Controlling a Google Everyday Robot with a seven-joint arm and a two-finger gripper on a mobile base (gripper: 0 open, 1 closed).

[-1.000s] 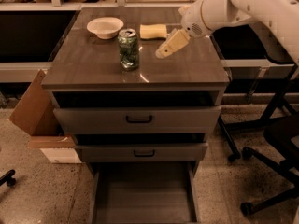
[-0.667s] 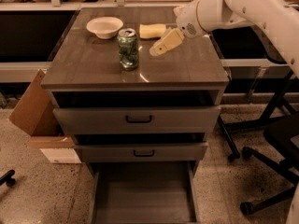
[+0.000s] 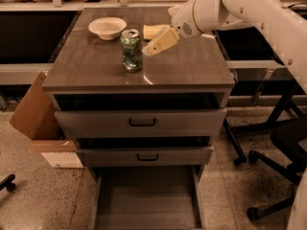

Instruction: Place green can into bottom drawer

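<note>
The green can stands upright on the grey cabinet top, near the middle left. My gripper hangs just to the right of the can, its cream fingers pointing down-left toward it and not holding it. The bottom drawer is pulled out at floor level, and its flat floor shows nothing in it.
A white bowl and a yellow sponge lie at the back of the top. The two upper drawers with black handles stand slightly open. A cardboard box leans at the left. Office chair bases stand at the right.
My gripper has moved left across the cabinet top and now sits close beside the can. The can has not moved.
</note>
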